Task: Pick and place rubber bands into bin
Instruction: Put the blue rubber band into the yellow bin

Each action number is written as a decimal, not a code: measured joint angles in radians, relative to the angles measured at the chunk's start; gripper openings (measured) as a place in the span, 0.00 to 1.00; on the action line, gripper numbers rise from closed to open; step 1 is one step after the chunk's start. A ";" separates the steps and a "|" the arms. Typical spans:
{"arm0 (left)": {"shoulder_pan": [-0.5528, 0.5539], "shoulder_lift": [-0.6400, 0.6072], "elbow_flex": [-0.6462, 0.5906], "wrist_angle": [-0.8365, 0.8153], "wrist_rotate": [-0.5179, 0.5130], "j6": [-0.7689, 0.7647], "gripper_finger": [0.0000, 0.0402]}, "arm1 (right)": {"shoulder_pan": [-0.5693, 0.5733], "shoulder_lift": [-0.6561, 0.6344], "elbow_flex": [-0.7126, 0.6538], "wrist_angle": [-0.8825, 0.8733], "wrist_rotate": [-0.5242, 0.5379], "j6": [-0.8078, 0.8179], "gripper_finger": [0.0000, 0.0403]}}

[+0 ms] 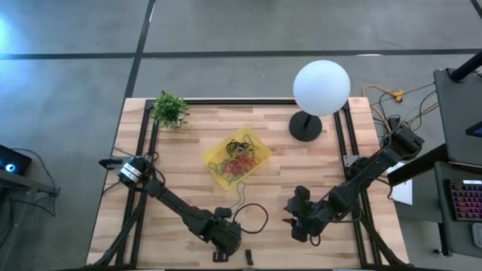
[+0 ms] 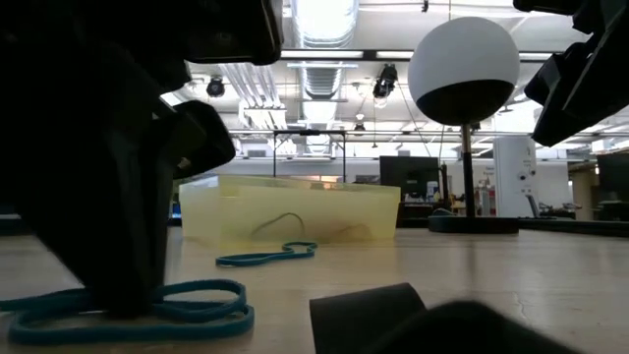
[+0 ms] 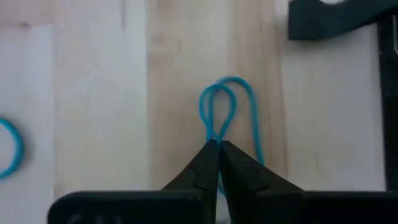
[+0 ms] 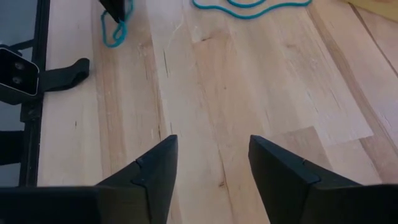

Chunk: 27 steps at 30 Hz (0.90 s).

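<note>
Writing: no brand, label or lettering can be read on anything in view.
Surface: a pale wooden table (image 1: 188, 181) of jointed planks, edged by a black metal frame.
Room: grey floor with dark seams around the table; behind it an open hall with ceiling ducts, strip lights and spotlights.
Lamp: a white globe lamp (image 1: 321, 87) on a black round base at the far right of the table.
Plant: a small green plant (image 1: 170, 110) at the far left corner.
Bin: the yellow bin (image 1: 236, 156) sits mid-table, toward the far side, tilted as a diamond, with a tangle of red, green, tan and dark bands inside.
Rubber bands on the table: a thin wavy band (image 2: 267, 257) lies just in front of the bin; a blue band (image 3: 225, 112) lies near the front edge.
Left gripper: the left gripper (image 3: 217, 149) is low at the front edge, arm stretched in from the left; its fingertips are pressed together, pinching a strand of the blue band so the loop folds.
Right gripper: the right gripper (image 4: 211, 155) hovers over bare wood at front right, fingers partly open, holding nothing.
</note>
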 joint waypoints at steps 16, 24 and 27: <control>0.091 -0.256 -0.004 -0.019 -0.347 0.124 0.00 | 0.000 0.000 0.000 0.000 0.000 0.004 0.44; 0.165 -0.349 -0.004 -0.067 -0.401 0.217 0.00 | 0.000 0.000 0.000 0.002 0.000 0.033 0.43; 0.188 -0.361 -0.004 -0.096 -0.436 0.245 0.00 | 0.000 0.000 0.000 0.001 0.000 0.034 0.42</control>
